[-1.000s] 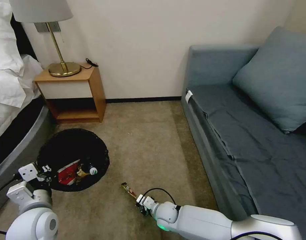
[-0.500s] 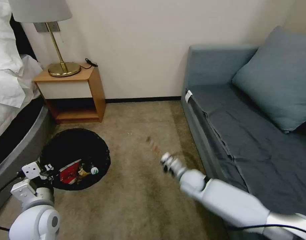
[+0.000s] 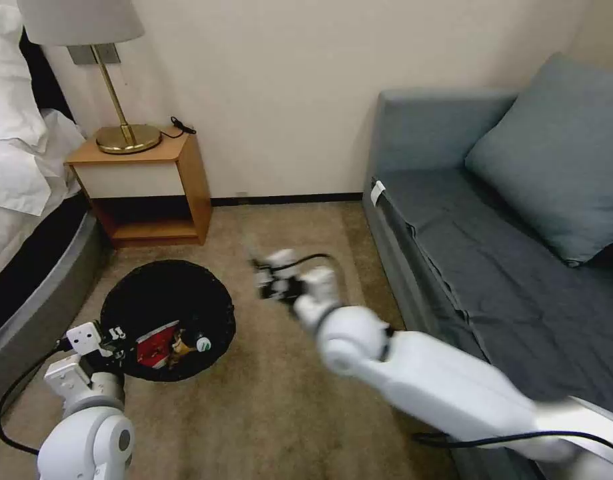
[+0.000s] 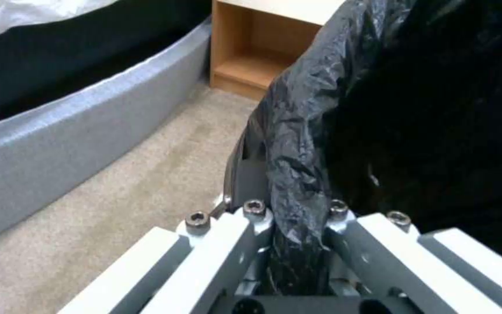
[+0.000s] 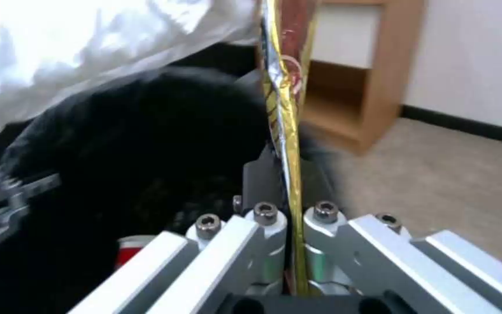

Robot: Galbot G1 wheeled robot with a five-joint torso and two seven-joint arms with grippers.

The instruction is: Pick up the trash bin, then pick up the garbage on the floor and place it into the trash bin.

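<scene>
The room is evenly and softly lit, the cream wall (image 3: pixel 286 100) bright, with no hard shadows on the carpet (image 3: pixel 279 400). The right arm (image 3: pixel 413 373) is smeared by motion blur, its gripper end at about 11 o'clock from the elbow a ghostly streak. The trash bin (image 3: pixel 166 293) reads as flat black, detail lost. Up close, the white bedding (image 5: pixel 88 52) blows out, while the gold wrapper (image 5: pixel 283 87) catches glare.

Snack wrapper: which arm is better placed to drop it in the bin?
Right. The right gripper is already shut on the snack wrapper and sits near the trash bin, on its sofa side. The left gripper is clamped on the bin's bag-lined rim, so it is likely needed to hold the bin.
</scene>
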